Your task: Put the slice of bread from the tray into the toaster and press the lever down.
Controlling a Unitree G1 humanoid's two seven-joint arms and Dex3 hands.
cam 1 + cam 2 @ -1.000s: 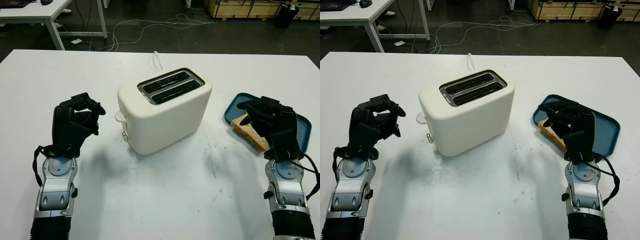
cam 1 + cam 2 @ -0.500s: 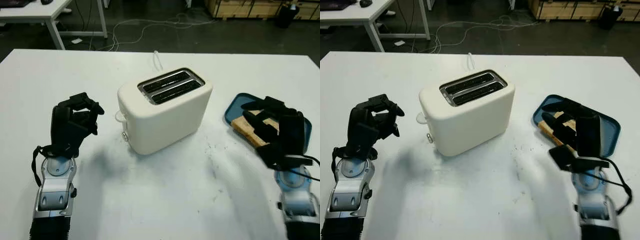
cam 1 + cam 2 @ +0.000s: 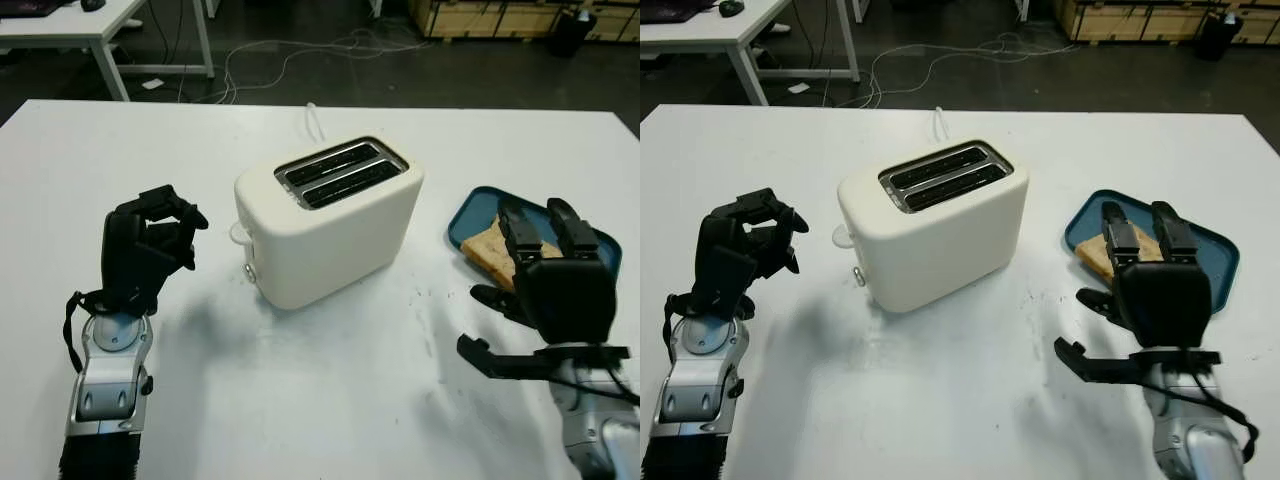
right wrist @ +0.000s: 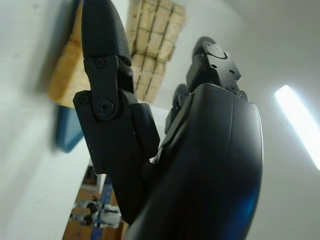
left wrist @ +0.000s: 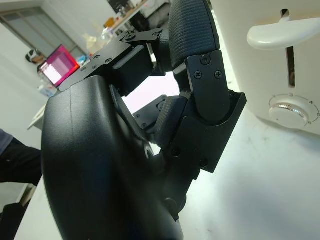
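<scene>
The cream two-slot toaster (image 3: 330,215) stands mid-table, both slots bare, its lever (image 5: 280,32) up at the end facing my left hand, above a round knob (image 5: 295,112). A slice of bread (image 3: 487,250) lies on the blue tray (image 3: 478,205) at the right. My right hand (image 3: 530,240) is open, back upward, its fingers (image 4: 107,75) reaching over the tray's near part just above the bread and holding nothing. My left hand (image 3: 160,220) hangs left of the toaster, curled shut and holding nothing, a short gap away from the lever.
The toaster's white cord (image 3: 316,120) runs off behind it toward the table's far edge. Beyond that edge are dark floor with cables, another white table (image 3: 70,25) at the back left and wooden crates (image 3: 490,15) at the back right.
My right hand turned from a curled pose over the bread to a stretched, back-up pose and drew back toward the table's front. The left hand stayed put.
</scene>
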